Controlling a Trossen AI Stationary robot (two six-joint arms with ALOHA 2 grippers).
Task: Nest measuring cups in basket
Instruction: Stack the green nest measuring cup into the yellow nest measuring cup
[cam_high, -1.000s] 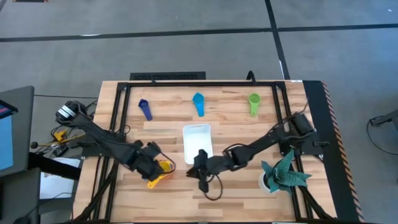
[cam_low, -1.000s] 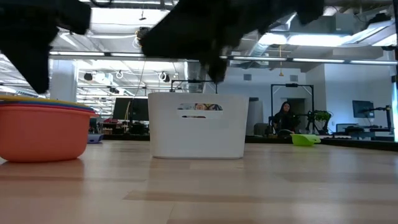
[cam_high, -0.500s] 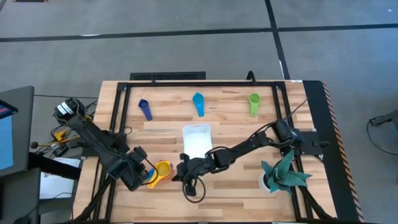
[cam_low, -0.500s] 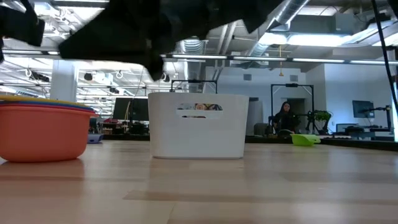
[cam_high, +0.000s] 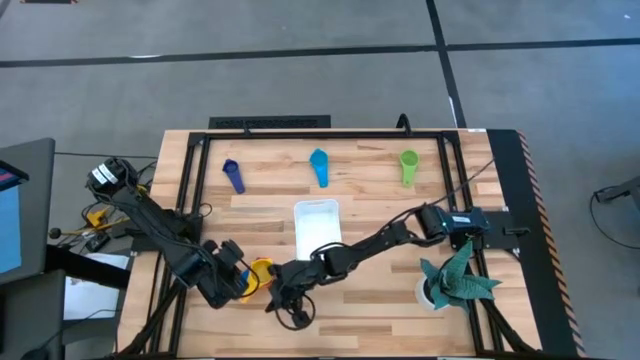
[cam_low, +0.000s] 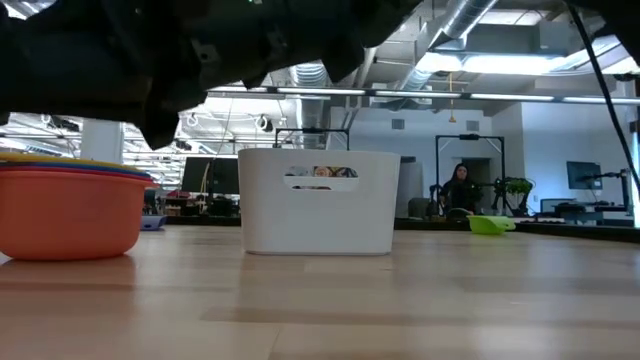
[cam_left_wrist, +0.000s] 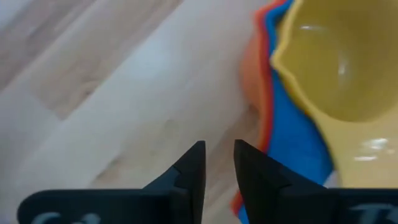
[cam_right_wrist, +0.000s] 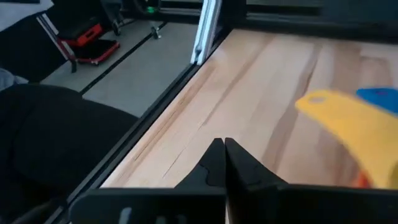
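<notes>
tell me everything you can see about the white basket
The basket is a small white rectangular bin with rounded corners and fairly tall walls, smooth like plastic. It stands upright on the wooden table, near its middle, long side running front to back. From above its inside looks empty, with no cup in it. In the low view it shows a slot-shaped handle cutout near the rim. Neither claw touches it; the right arm passes close to its near end.
</notes>
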